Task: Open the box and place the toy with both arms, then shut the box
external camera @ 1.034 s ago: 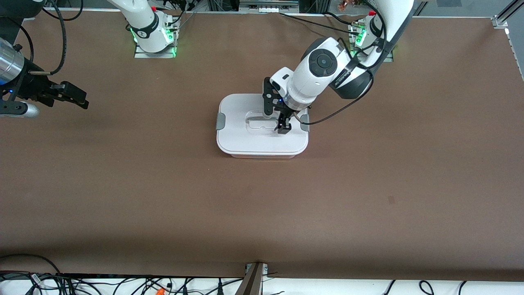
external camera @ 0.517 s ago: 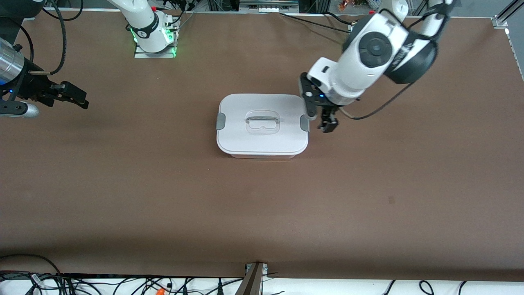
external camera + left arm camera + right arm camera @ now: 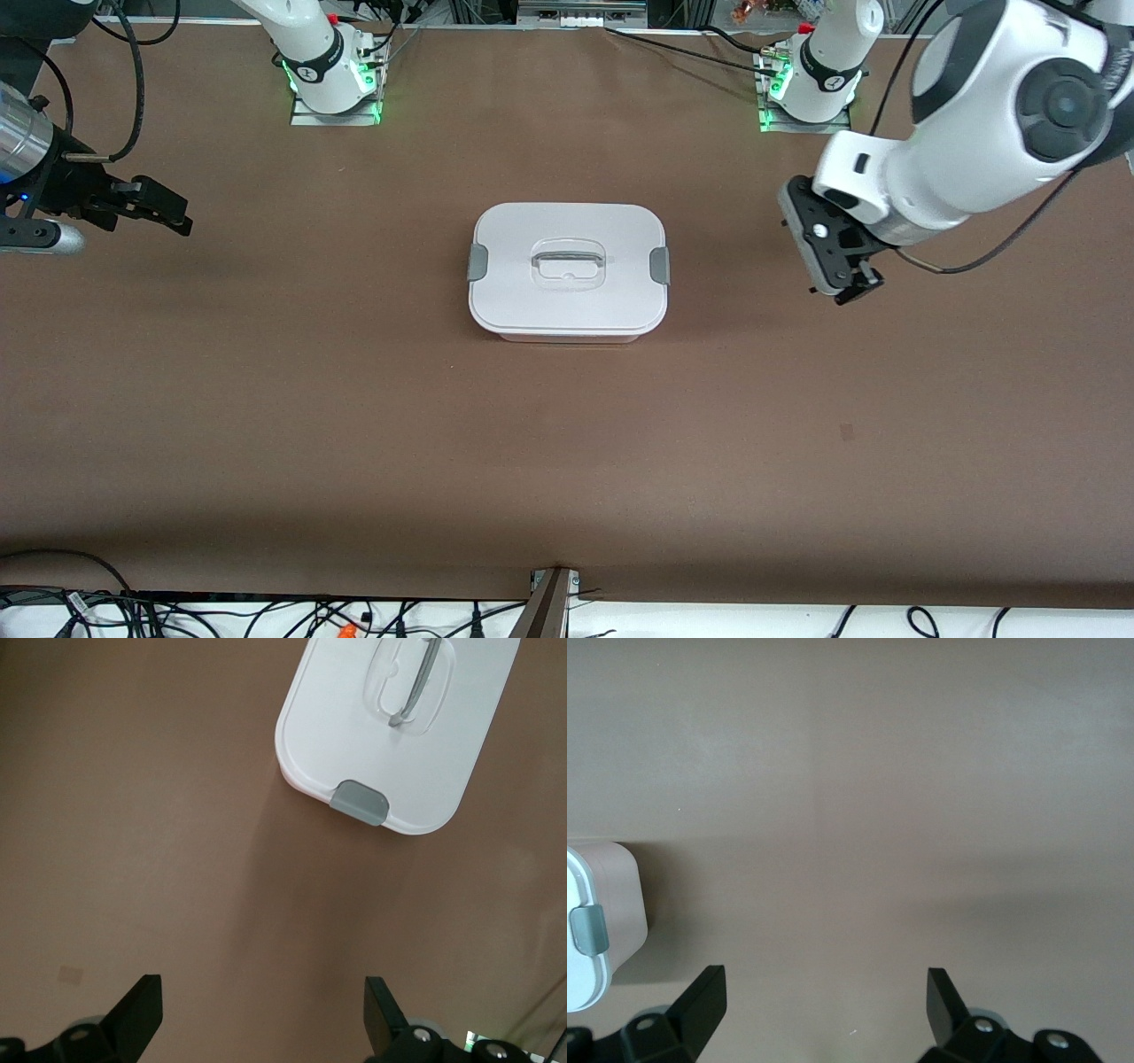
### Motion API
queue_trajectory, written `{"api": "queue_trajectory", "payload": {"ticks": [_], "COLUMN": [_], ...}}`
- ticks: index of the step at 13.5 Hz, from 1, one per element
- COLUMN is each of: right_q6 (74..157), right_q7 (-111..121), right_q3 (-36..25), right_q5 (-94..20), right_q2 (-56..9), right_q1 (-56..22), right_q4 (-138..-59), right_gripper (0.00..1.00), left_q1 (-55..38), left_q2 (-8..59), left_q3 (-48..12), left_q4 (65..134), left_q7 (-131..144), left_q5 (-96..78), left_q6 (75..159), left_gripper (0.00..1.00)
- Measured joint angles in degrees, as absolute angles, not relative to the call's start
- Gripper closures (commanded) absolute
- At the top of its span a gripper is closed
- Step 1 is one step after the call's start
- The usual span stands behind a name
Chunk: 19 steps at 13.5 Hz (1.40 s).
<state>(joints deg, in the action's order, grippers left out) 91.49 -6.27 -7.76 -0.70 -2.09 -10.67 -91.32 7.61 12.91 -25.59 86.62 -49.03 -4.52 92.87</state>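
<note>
The box (image 3: pixel 567 301) sits mid-table with its flat white lid on, a clear handle (image 3: pixel 568 264) in the middle and a grey clip (image 3: pixel 659 266) at each end. My left gripper (image 3: pixel 852 289) hangs open over bare table beside the box, toward the left arm's end. In the left wrist view the box (image 3: pixel 399 726) and one clip (image 3: pixel 361 804) lie ahead of the empty left gripper (image 3: pixel 263 1010). The right gripper (image 3: pixel 164 213) waits open over the table at the right arm's end. The right gripper (image 3: pixel 824 1005) holds nothing, and a box corner (image 3: pixel 602 904) shows. The toy is out of view.
The brown table (image 3: pixel 354 425) spreads wide around the box. Both arm bases (image 3: pixel 332 80) (image 3: pixel 806 80) stand along the edge farthest from the front camera. Cables (image 3: pixel 266 616) lie along the nearest edge. A small dark mark (image 3: pixel 846 432) is on the tabletop.
The left gripper has come off the lid's handle area and swung away from the box toward the left arm's end of the table. The right arm has not moved.
</note>
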Motion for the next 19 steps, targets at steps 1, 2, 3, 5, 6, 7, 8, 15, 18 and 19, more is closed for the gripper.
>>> {"api": "queue_trajectory", "payload": {"ticks": [1,2,3,5,6,7,8,15,18,19], "right_q6": [91.5,91.5,91.5,91.4,91.3,91.3,91.2,91.2,91.2,91.2], "right_q7": [-6.3,-6.3,-6.3,-6.3,-6.3,-6.3,-6.3,-6.3,-6.3,-6.3], "right_q3": [-7.8,-7.7,-7.7,-7.7,-7.7,-7.7,-7.7,-7.5,-7.5,-7.5], "right_q5": [-0.7,-0.7,-0.7,-0.7,-0.7,-0.7,-0.7,-0.8,-0.8,-0.8], "right_q2": [-2.1,-2.1,-2.1,-2.0,-2.0,-2.0,-2.0,-2.0,-2.0,-2.0], "right_q1": [-10.7,-10.7,-10.7,-10.7,-10.7,-10.7,-10.7,-10.7,-10.7,-10.7], "right_q4": [-91.3,-91.3,-91.3,-91.3,-91.3,-91.3,-91.3,-91.3,-91.3,-91.3], "right_gripper": [0.0,0.0,0.0,0.0,0.0,0.0,0.0,0.0,0.0,0.0], "left_q1": [7.8,7.8,7.8,7.8,7.7,7.7,7.3,-5.1,-5.5,-5.7], "left_q2": [13.1,13.1,13.1,12.5,11.7,10.3,8.6,6.6,6.2,5.7], "left_q3": [-25.1,-24.4,-23.3,-19.0,-16.3,-13.6,-11.2,9.4,9.7,9.7], "left_q4": [86.1,85.7,85.6,85.5,85.6,86.1,87.1,90.4,90.4,90.4], "left_q7": [-48.9,-48.7,-48.5,-47.9,-47.0,-45.1,-42.0,-22.9,-14.6,-13.6], "left_q5": [-4.5,-4.5,-4.5,-4.5,-4.6,-5.0,-5.9,-11.6,-11.0,-10.0], "left_q6": [92.2,91.5,91.2,91.2,91.3,91.8,92.4,94.5,94.5,94.3], "left_gripper": [0.0,0.0,0.0,0.0,0.0,0.0,0.0,0.0,0.0,0.0]}}
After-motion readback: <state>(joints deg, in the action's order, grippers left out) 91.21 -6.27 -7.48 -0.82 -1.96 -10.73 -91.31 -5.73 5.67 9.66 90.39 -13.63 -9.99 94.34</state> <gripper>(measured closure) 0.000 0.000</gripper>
